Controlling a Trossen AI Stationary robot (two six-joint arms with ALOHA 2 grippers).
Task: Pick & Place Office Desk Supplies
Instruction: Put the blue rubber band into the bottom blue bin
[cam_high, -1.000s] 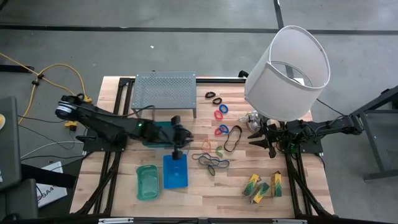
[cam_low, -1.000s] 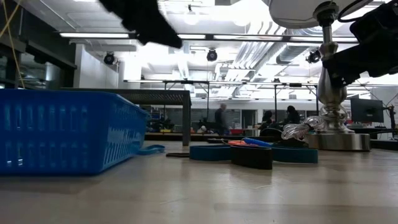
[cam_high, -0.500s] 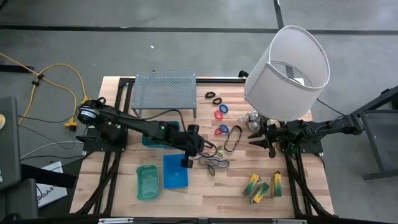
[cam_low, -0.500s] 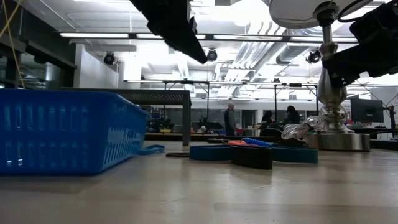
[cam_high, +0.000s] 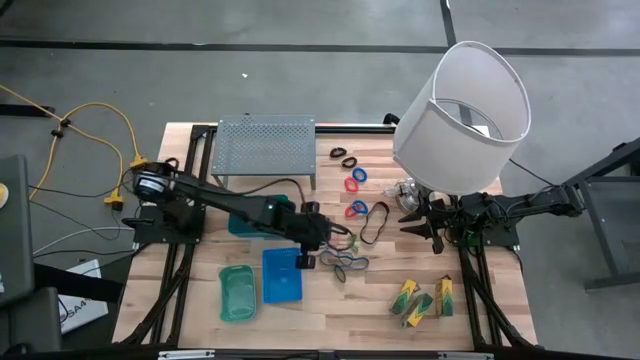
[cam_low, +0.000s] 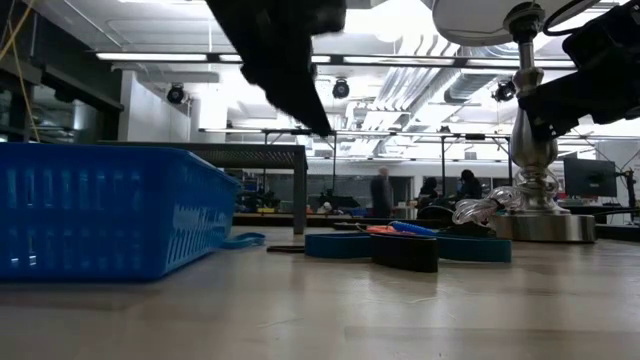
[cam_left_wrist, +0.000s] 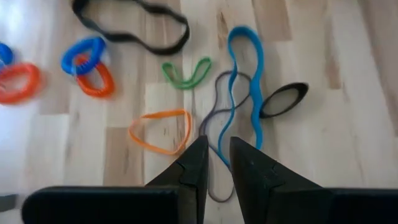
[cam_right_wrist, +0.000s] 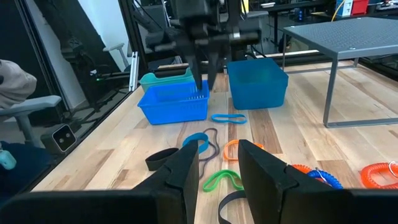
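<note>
Loose elastic bands lie right of the trays: a long blue band (cam_left_wrist: 245, 81), a grey band (cam_left_wrist: 214, 134), an orange band (cam_left_wrist: 160, 132), a green band (cam_left_wrist: 186, 71), a black oval (cam_left_wrist: 283, 99) and a long black band (cam_left_wrist: 130, 25). Red and blue coil rings (cam_high: 356, 180) lie farther back, and yellow-green packets (cam_high: 422, 298) lie near the front edge. My left gripper (cam_high: 318, 240) hovers above the bands, pointing down, its fingers (cam_left_wrist: 217, 144) a narrow gap apart over the grey and blue bands. My right gripper (cam_right_wrist: 219, 155) waits open by the lamp base (cam_high: 412, 218).
A blue tray (cam_high: 282, 275), a green tray (cam_high: 237, 292) and a teal tray (cam_high: 245, 215) sit left of the bands. The grey perforated rack (cam_high: 265, 148) stands at the far side. The big white-shaded lamp (cam_high: 460, 115) overhangs the right part.
My left gripper has swung from above the blue tray toward the table's right, out over the loose bands, and has come lower. The bands, the trays and my right arm have stayed where they were.
</note>
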